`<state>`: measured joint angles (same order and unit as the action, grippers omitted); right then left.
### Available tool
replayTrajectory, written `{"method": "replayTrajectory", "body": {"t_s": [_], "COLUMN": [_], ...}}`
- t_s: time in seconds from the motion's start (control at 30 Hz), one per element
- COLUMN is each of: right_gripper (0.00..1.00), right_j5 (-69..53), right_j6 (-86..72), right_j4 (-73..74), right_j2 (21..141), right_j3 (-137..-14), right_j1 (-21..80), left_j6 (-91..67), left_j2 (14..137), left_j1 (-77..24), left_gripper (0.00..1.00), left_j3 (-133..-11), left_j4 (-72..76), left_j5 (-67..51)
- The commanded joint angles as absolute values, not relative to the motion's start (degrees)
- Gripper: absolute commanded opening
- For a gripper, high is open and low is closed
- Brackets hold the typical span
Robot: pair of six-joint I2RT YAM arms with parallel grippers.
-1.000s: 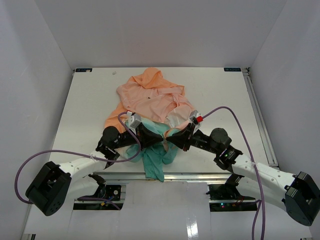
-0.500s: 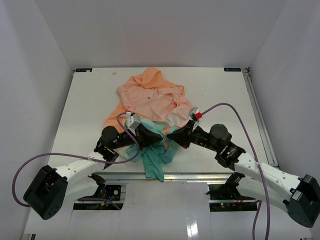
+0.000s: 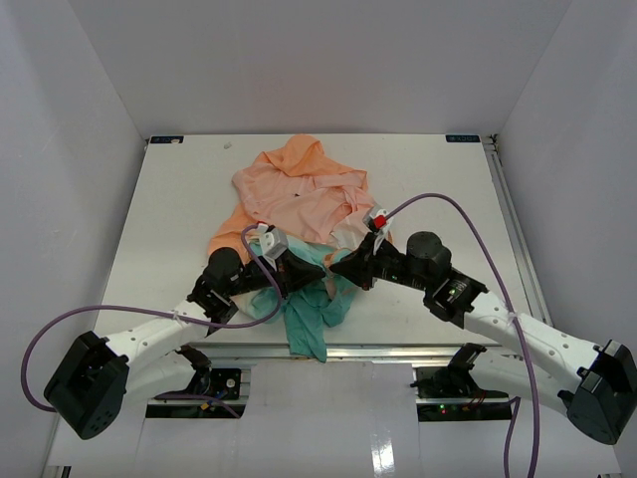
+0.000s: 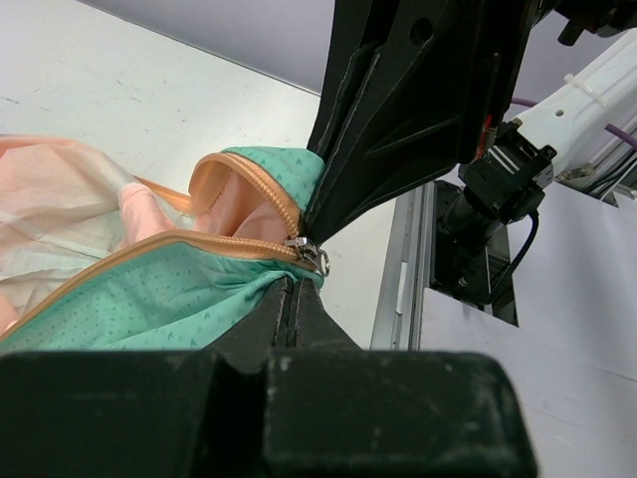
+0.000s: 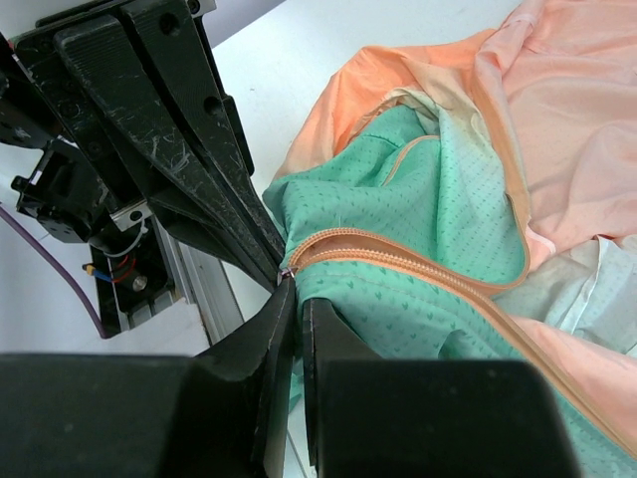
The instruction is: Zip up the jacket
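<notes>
jacket lies crumpled mid-bench, hood away from the arms, its teal hem spilling over the near edge of the bench. left gripper is clamped on the teal hem just below the zipper slider, likely to anchor the bottom and keep the track taut. right gripper meets it tip to tip, fingers pressed together at the slider; whether on the pull tab or the tape beside it, i cannot tell. beyond, the zipper curves through bunched, folded cloth, which could snag the slider. purple cables arch above the arms, off the fabric.
</notes>
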<state>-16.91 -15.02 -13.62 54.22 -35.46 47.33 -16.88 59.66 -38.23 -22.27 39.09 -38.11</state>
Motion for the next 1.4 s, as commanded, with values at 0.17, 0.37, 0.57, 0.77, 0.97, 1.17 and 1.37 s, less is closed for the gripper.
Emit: {"method": "replayTrajectory", "body": {"t_s": [0.17,0.37,0.57,0.77,0.97,1.17,1.37], "right_gripper": [0.08,0.08,0.08,0.08,0.08,0.08,0.08], "right_j5": [-15.74,-16.13,-17.99,-20.25,-22.66,-25.26,-27.95], "right_j6": [-10.4,-10.06,-9.91,-10.13,-10.11,-10.94,-14.35], "right_j4": [-12.86,-11.75,-11.19,-11.34,-11.25,-12.62,-19.06], "right_j2": [57.28,58.47,61.09,63.49,64.94,63.91,58.8], "right_j3": [-43.3,-45.25,-47.37,-49.36,-51.58,-48.92,-40.47], "right_j1": [46.94,45.0,42.89,42.1,41.93,42.0,42.01], "left_j6": [-14.95,-14.52,-14.29,-13.82,-13.62,-13.18,-15.34], "left_j2": [58.89,59.15,59.34,60.1,60.73,59.83,58.31], "left_j1": [-40.95,-41.38,-41.78,-41.92,-42.27,-42.28,-42.28], "left_gripper": [0.0,0.0,0.0,0.0,0.0,0.03,0.39], "left_j3": [-24.17,-24.26,-24.41,-24.94,-25.31,-26.17,-26.01], "left_j4": [37.18,37.18,37.26,36.49,35.95,33.38,32.96], "left_j5": [-43.32,-44.25,-45.06,-45.11,-45.18,-41.62,-36.62]}}
